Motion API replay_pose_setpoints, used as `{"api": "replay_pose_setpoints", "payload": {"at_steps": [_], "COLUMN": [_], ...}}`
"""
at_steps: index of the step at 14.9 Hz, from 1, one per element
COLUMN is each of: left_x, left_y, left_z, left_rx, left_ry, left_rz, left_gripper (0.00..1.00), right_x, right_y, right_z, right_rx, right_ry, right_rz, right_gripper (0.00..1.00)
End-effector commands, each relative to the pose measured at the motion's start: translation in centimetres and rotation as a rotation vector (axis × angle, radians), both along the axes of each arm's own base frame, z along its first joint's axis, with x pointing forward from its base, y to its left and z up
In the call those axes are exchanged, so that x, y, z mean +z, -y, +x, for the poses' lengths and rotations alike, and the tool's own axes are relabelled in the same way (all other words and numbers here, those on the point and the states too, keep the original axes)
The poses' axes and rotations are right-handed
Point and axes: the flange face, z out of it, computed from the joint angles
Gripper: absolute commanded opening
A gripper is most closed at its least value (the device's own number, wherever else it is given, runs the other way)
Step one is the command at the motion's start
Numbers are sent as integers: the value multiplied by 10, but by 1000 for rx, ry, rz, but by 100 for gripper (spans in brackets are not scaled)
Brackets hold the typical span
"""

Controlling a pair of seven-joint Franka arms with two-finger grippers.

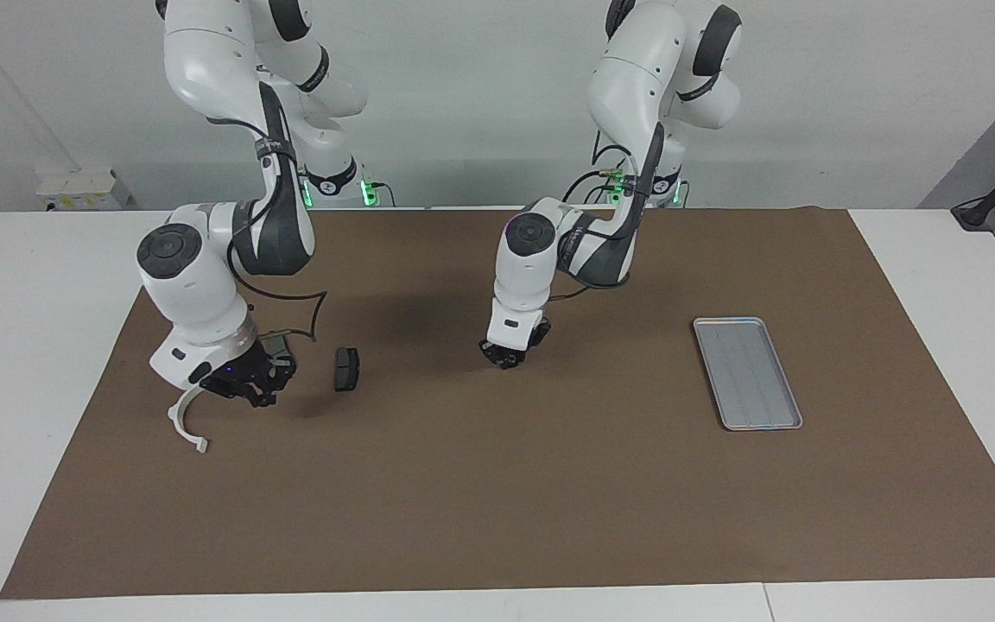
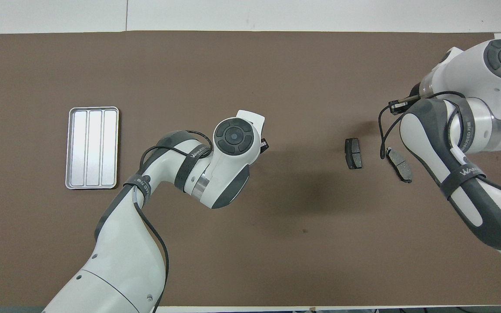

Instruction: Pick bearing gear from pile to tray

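Two dark grey brake pads lie in my pile at the right arm's end of the brown mat: one (image 1: 346, 369) in the open, the other (image 2: 399, 164) partly under my right arm. Just beside them a white curved arc bracket (image 1: 185, 419) can be seen. My right pincer (image 1: 254, 380) is low over this scatter, and I cannot tell whether it is open or closed. My left pincer (image 1: 506, 354) hangs low over the middle of the mat, its grip likewise unreadable. Well apart, toward the left arm's end, the flat rectangular silver-grey metal tray (image 1: 747, 372) sits on the mat covering the white tabletop (image 1: 31, 363)
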Motion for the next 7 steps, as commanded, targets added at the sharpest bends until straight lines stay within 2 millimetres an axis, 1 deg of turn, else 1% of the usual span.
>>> {"api": "replay_pose_setpoints", "payload": {"at_steps": [1, 3, 4, 5, 6, 7], "left_x": [21, 42, 49, 57, 66, 74], "left_y": [-43, -68, -84, -111, -139, -166], "left_z": [18, 27, 32, 33, 31, 29], "left_rx": [42, 28, 21, 7, -24, -52], "left_ry": [-39, -54, -72, -96, -101, -100], "left_rz": [40, 47, 56, 66, 61, 54], "left_gripper": [0, 0, 0, 0, 0, 0], "right_x": [2, 2, 2, 2, 4, 6], "right_y": [-8, -9, -15, -30, -50, -76], "right_z": [0, -1, -1, -2, -4, -7], "right_rx": [-21, -30, -41, -53, -81, -120], "right_ry": [8, 8, 5, 0, -1, 2], "right_rz": [9, 10, 13, 16, 19, 23], "right_gripper": [0, 0, 0, 0, 0, 0]}}
